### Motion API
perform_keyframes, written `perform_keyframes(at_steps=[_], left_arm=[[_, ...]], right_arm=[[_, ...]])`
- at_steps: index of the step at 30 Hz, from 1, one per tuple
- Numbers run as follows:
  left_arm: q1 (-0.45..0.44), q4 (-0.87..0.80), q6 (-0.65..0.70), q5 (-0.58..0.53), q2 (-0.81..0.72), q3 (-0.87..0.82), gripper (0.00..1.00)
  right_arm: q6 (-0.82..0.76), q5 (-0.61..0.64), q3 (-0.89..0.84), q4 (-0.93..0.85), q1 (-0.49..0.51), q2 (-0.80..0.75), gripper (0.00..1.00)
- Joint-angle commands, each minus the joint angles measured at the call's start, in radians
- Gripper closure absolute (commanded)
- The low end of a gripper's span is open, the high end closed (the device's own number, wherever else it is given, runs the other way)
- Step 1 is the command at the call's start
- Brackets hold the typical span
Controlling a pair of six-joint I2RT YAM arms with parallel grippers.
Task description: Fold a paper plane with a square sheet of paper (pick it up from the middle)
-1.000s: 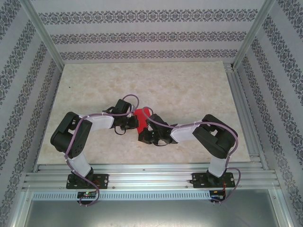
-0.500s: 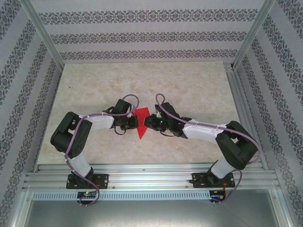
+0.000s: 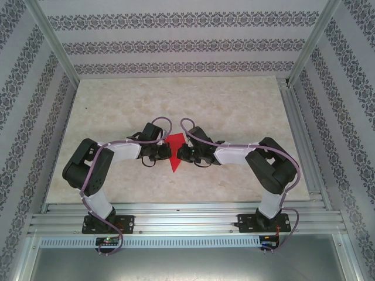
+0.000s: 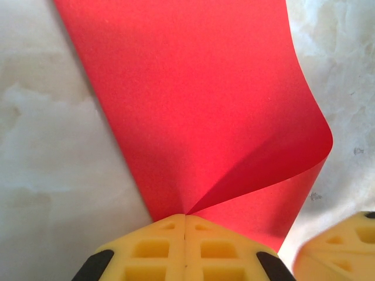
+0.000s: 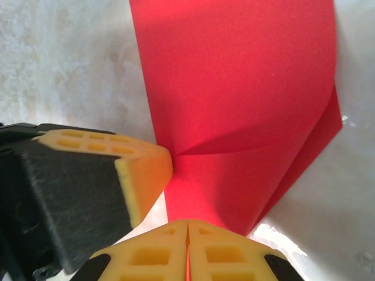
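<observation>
The square sheet of paper (image 3: 174, 146) lies mid-table between the two grippers. It is one red piece, and from above it reads as a narrow wedge with its point toward the arm bases. The wrists cover its side edges there, so the outline is hard to make out.

In the left wrist view the sheet (image 4: 199, 105) spreads away over the tabletop. One flap on the right is curled over in a soft bend, not pressed flat. The sheet's far end is cut off at the top of the picture. In the right wrist view the sheet (image 5: 234, 88) shows the same curl. It looks like two layers there, though I can't count them with certainty.

The left gripper (image 4: 185, 225) has its yellow fingers pressed together, with the paper's edge pinched at their seam. The right gripper (image 5: 187, 234) is likewise shut, but just above the sheet, with a red sliver showing in its seam.

There are two arms and two grippers, and the grippers sit just beside each other on the pale marbled table (image 3: 246, 111). Patterned walls (image 3: 176, 44) stand around it.
</observation>
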Motion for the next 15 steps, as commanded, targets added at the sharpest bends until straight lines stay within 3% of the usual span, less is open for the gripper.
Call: perform_keyframes(at_steps=[1,10,15], left_arm=[[-0.005,-0.099,0.016,-0.083,0.009,-0.018,0.97],[-0.005,-0.110,0.027,-0.075,0.001,-0.014,0.97],[-0.005,-0.125,0.032,-0.073,-0.054,0.005,0.91]], right_arm=[[-0.019,-0.010,0.031,0.023,-0.012,0.040,0.92],[-0.019,-0.035,0.055,0.048,-0.024,0.113,0.93],[-0.006,-0.031,0.055,0.036,-0.022,0.116,0.93]])
